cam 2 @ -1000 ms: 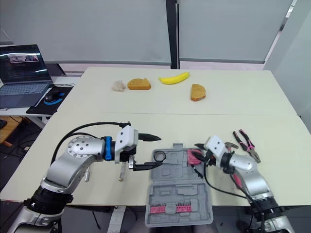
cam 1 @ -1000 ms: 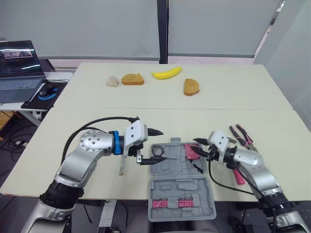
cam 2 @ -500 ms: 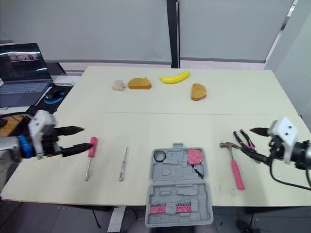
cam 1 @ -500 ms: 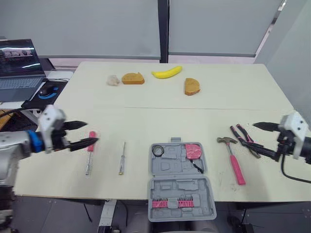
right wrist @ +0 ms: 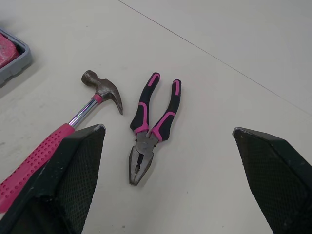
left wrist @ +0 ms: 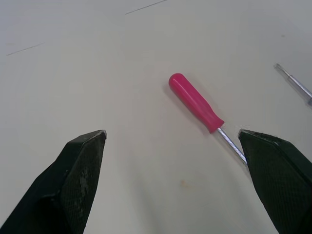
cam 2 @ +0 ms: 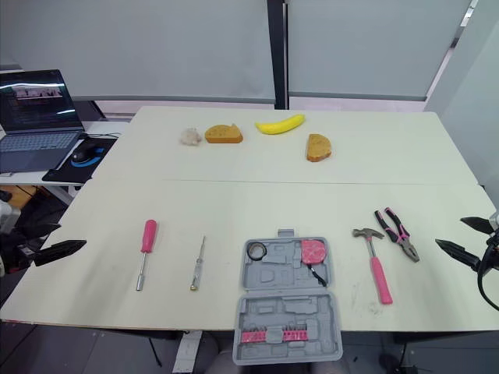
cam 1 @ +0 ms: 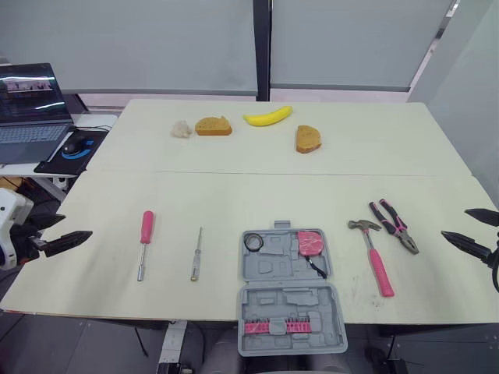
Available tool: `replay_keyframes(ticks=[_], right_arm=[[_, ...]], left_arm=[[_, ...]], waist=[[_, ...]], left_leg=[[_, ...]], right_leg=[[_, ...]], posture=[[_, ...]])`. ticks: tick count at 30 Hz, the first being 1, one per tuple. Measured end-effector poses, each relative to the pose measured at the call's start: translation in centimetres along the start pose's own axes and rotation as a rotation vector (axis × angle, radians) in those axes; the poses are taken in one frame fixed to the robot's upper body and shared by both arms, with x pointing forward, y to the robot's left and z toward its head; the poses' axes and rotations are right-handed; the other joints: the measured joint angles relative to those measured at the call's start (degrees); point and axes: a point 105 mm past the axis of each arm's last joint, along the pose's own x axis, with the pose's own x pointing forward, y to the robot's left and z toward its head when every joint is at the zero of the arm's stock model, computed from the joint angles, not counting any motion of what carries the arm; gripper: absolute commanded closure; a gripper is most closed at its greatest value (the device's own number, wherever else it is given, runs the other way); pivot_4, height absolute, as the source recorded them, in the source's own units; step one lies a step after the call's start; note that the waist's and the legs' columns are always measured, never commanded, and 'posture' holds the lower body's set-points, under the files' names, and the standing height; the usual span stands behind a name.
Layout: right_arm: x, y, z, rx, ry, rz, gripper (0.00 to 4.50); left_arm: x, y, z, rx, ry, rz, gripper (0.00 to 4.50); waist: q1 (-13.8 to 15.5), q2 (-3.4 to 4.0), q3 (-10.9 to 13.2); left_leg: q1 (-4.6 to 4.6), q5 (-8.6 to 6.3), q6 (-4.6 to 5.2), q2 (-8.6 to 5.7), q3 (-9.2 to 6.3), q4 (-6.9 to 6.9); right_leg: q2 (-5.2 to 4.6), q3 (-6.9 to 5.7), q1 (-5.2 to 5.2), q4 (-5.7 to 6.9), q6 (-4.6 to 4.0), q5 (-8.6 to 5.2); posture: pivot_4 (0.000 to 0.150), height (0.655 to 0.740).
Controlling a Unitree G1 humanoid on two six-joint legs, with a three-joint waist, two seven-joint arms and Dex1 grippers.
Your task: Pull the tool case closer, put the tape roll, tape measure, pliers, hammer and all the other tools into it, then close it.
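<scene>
1. Lying open and flat at lower centre of the head view: tool case [cam 1: 282, 269], by the table's near edge. The tape roll [cam 1: 253, 242] sits in its upper-left recess and the pink tape measure [cam 1: 309, 241] in its upper-right recess.
2. Left gripper [cam 1: 76, 226]: has drawn back from the case to the far left edge of the frame. Its fingers are spread wide and hold nothing.
3. Right gripper [cam 1: 454, 222]: has likewise pulled away to the far right edge. Its fingers are spread and empty.
4. Loose, left of the case: pink-handled screwdriver [cam 1: 145, 241] and thin screwdriver [cam 1: 196, 254], roughly parallel and apart. The left wrist view looks straight onto the pink one.
5. Loose, right of the case: hammer [cam 1: 374, 253] and pliers [cam 1: 396, 226], just beside each other. Both lie ahead of the right fingers.
6. Assessment: two items are stowed, four remain on the table, and the case is not yet closed. With both arms now clear of the case, each seems placed to take its nearest tool next.
</scene>
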Motion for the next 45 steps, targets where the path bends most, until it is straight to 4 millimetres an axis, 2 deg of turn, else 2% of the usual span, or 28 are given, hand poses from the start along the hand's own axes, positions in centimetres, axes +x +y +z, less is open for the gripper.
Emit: replay_keyframes(ticks=[5,9,13,15,19,24,27,31,32,34,38,45], right_arm=[[0.1,0.3,-0.3,0.006,0.016,0.011,0.05],[0.1,0.3,-0.6,0.004,0.024,-0.01,0.05],[0.0,0.6,-1.7,0.001,0.034,-0.029,0.05],[-0.2,0.6,-2.0,0.004,0.038,-0.042,0.05],[-0.6,1.2,-2.5,0.017,0.037,-0.05,0.05],[-0.6,2.9,-2.9,0.038,0.02,-0.038,0.05],[-0.9,3.5,-3.0,0.049,0.019,-0.045,0.05],[-1.3,4.8,-3.6,0.068,0.032,-0.043,0.05],[-1.3,4.8,-3.6,0.069,0.031,-0.046,0.05],[-1.3,4.9,-3.6,0.072,0.03,-0.053,0.05],[-0.5,4.7,-3.7,0.077,0.02,-0.07,0.05],[4.3,4.3,-4.7,0.065,0.015,-0.043,0.05]], left_arm=[[0.1,-0.1,0.2,0.005,-0.005,-0.003,0.0],[0.5,-0.5,1.2,0.041,-0.027,-0.016,0.0],[1.8,-1.8,3.3,0.082,-0.09,-0.059,0.0],[3.0,-3.0,5.2,0.105,-0.149,-0.096,0.0],[5.5,-7.0,9.5,0.193,-0.258,-0.228,0.0],[8.1,-14.3,14.2,0.29,-0.371,-0.472,0.0],[8.4,-17.7,15.7,0.346,-0.409,-0.588,0.0],[7.8,-26.0,17.2,0.451,-0.499,-0.878,0.0],[7.6,-27.3,17.3,0.455,-0.515,-0.927,0.0],[7.2,-28.8,17.3,0.464,-0.529,-0.986,0.0],[7.3,-29.3,16.7,0.458,-0.518,-1.007,0.0],[7.5,-31.0,16.6,0.451,-0.569,-1.018,0.0]], waist=[[0.0,0.0,0.0],[0.0,0.0,0.0],[0.1,-0.01,0.0],[0.3,-0.01,0.0],[0.7,-0.04,0.0],[0.8,-0.06,0.0],[0.4,-0.05,0.0],[0.6,-0.08,0.0],[0.5,-0.07,0.0],[0.2,-0.07,0.0],[-0.1,-0.06,0.0],[0.1,-0.07,0.0]], left_leg=[[0.0,0.0,0.0,0.0,0.0,0.0],[0.0,0.0,0.0,0.0,0.01,0.0],[-0.01,0.0,0.0,-0.01,0.04,0.02],[-0.01,0.0,0.0,-0.01,0.04,0.04],[-0.01,0.0,0.0,-0.01,0.08,0.08],[-0.04,0.0,0.0,-0.01,0.17,0.12],[-0.03,0.0,0.01,0.0,0.2,0.11],[-0.07,-0.01,0.03,-0.02,0.24,0.22],[-0.05,-0.01,0.03,-0.01,0.28,0.21],[0.0,-0.01,0.04,0.05,0.28,0.19],[0.1,-0.01,0.04,0.12,0.28,0.19],[0.16,0.0,0.04,0.04,0.23,0.22]], right_leg=[[0.0,0.0,0.0,0.0,0.0,0.0],[-0.01,0.0,0.01,0.0,0.0,0.0],[-0.02,0.01,0.03,0.0,0.0,0.0],[-0.02,0.0,0.04,0.0,0.01,0.0],[-0.02,0.0,0.15,0.0,0.01,0.01],[-0.01,0.05,0.32,0.04,0.02,0.01],[0.0,0.07,0.32,0.05,0.02,0.01],[-0.01,0.08,0.39,0.02,0.02,0.01],[-0.01,0.1,0.39,0.02,0.03,0.02],[0.05,0.09,0.4,0.04,0.03,0.01],[0.13,0.08,0.53,0.02,0.02,0.01],[0.1,0.06,0.69,-0.04,0.0,0.0]], posture=[[0.15,0.74],[0.15,0.74],[0.15,0.74],[0.15,0.74],[0.15,0.74],[0.15,0.74],[0.15,0.74],[0.15,0.74],[0.15,0.74],[0.15,0.74],[0.15,0.74],[0.15,0.74]])
